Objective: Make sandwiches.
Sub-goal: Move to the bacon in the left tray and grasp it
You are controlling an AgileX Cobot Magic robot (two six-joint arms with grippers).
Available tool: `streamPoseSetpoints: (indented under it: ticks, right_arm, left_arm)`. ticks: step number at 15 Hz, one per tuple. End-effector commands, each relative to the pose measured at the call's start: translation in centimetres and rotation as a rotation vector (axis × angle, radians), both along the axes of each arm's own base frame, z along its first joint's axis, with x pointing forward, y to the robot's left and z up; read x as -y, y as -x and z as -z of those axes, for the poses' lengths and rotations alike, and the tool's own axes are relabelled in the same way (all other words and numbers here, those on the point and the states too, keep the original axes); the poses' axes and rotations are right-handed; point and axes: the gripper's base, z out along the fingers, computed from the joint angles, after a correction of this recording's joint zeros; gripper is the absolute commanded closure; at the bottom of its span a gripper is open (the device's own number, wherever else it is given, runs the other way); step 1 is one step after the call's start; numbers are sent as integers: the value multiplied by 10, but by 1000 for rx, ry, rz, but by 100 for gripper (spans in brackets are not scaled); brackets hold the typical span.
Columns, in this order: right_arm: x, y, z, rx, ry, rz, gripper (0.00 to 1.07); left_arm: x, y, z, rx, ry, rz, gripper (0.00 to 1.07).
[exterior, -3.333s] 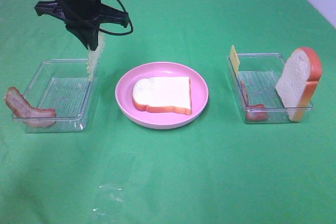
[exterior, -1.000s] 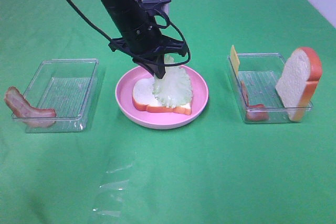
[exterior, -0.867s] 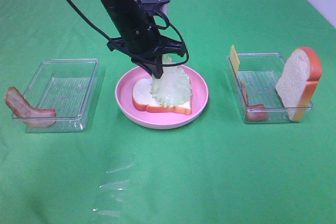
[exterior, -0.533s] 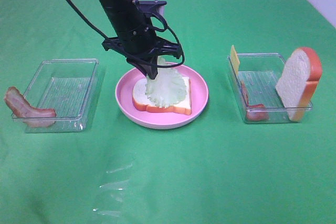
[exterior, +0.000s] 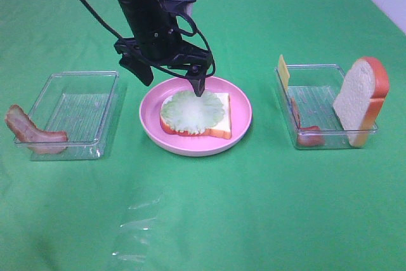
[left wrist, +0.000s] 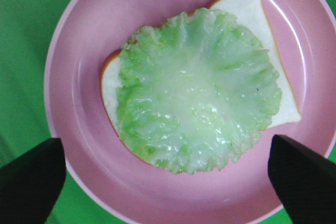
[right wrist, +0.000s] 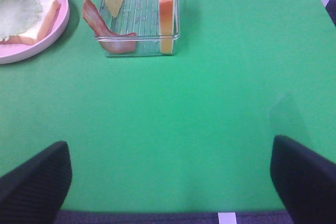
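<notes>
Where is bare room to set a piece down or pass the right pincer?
Widest: the green cloth on the near side of both trays and the plate. The left tray's floor is bare; bacon hangs on its outer rim. The cloth strips flanking the plate are narrow. Crowded: the right tray and the plate's far rim, under the left pincer.

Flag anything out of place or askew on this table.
The bacon strip lies across the left tray's outer wall, not flat inside it. The lettuce sits off-centre on the bread slice, leaving one end bare.
</notes>
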Motion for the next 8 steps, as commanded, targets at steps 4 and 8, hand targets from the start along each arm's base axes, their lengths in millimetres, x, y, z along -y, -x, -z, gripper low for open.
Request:
streamPoseSetpoints:
  ticks: [4, 8]
  right_arm:
    - [0, 0, 1, 11, 6, 1, 9]
    - [0, 0, 1, 11, 6, 1, 9]
  left_arm:
    - [-25, 15, -43, -49, -106, -2, 5]
    - [-90, 25, -50, -146, -195, -111, 6]
